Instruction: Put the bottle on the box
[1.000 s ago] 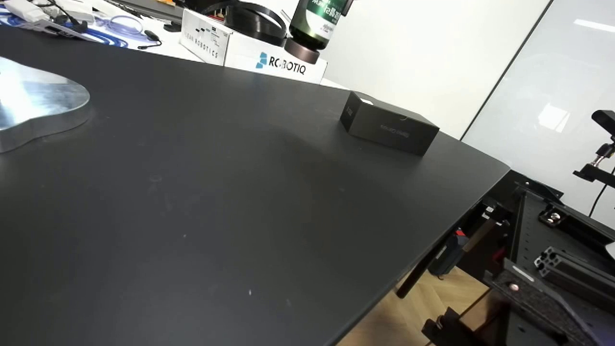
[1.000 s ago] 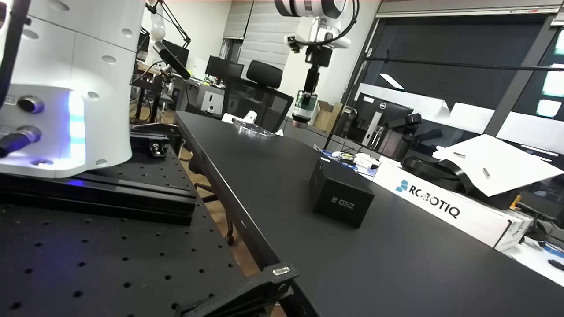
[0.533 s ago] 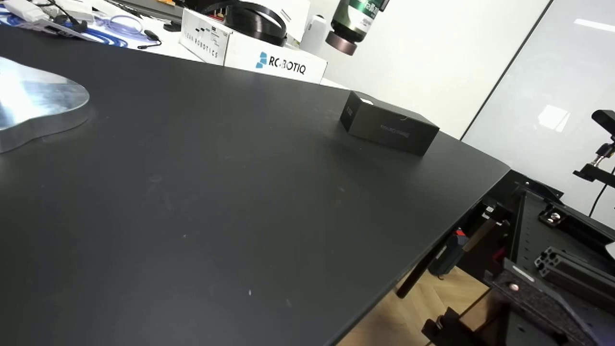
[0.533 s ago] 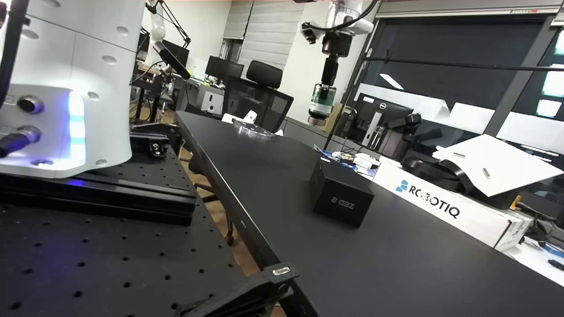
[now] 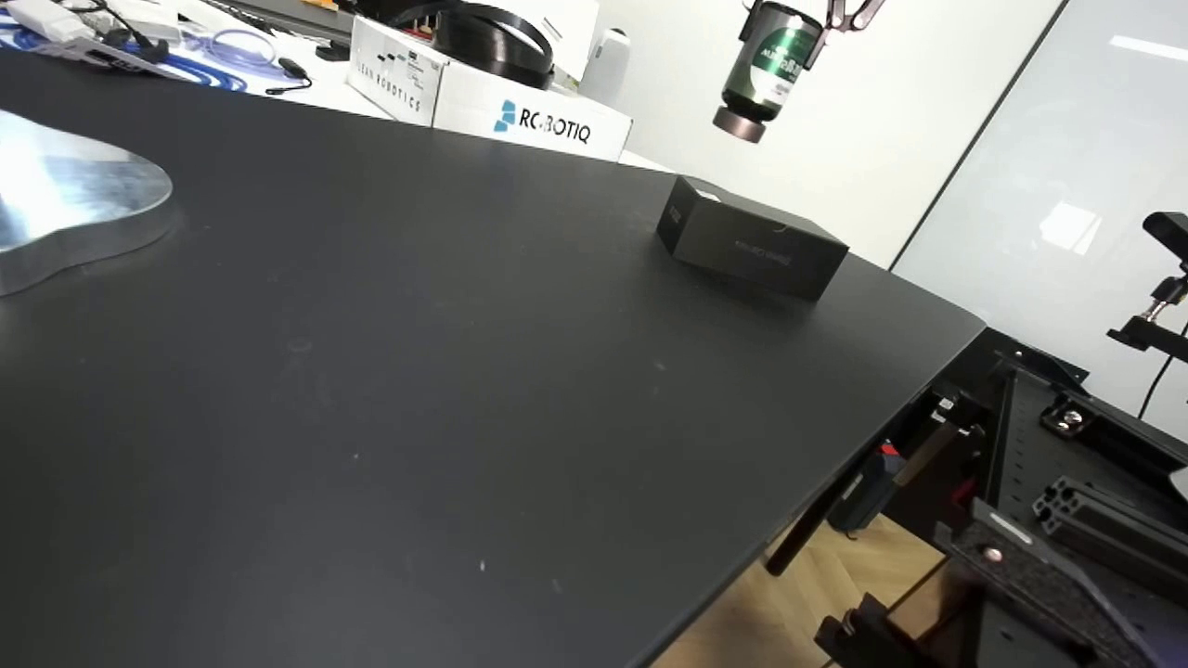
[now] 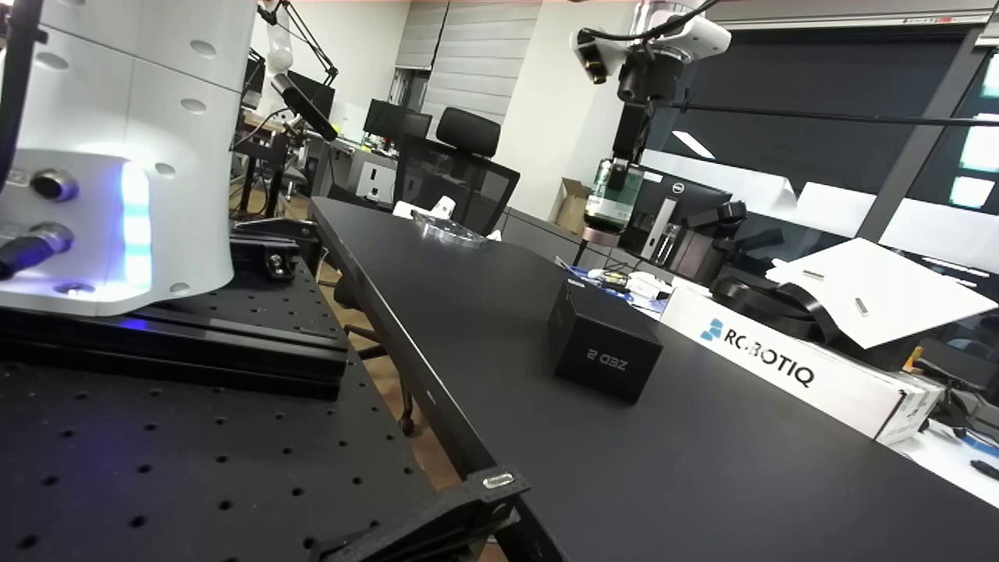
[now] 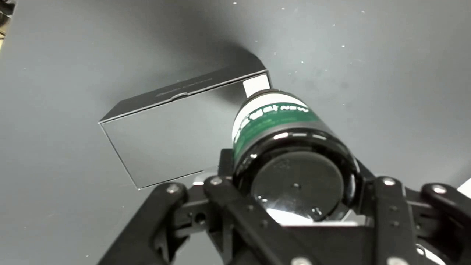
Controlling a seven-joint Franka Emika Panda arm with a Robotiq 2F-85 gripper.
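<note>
The bottle is dark with a green label band and a dull reddish lower end. It shows in an exterior view (image 5: 772,67), in an exterior view (image 6: 614,199) and in the wrist view (image 7: 278,117). My gripper (image 7: 294,171) is shut on it, one finger on each side; the gripper also shows in an exterior view (image 6: 620,172). The bottle hangs in the air, slightly tilted, reddish end down. The black box (image 7: 173,136) lies flat on the table, also in both exterior views (image 5: 752,246) (image 6: 605,343). In the wrist view the bottle covers the box's right end.
The box stands on a black table (image 5: 418,371). A white Robotiq box (image 5: 529,116) with black items on it stands past the table's far edge. A shiny metal plate (image 5: 83,195) lies on the table. The robot base (image 6: 140,156) stands beside the table.
The gripper with the bottle has moved right in both exterior views. In the last half second it has come a little higher. The box has not moved.
</note>
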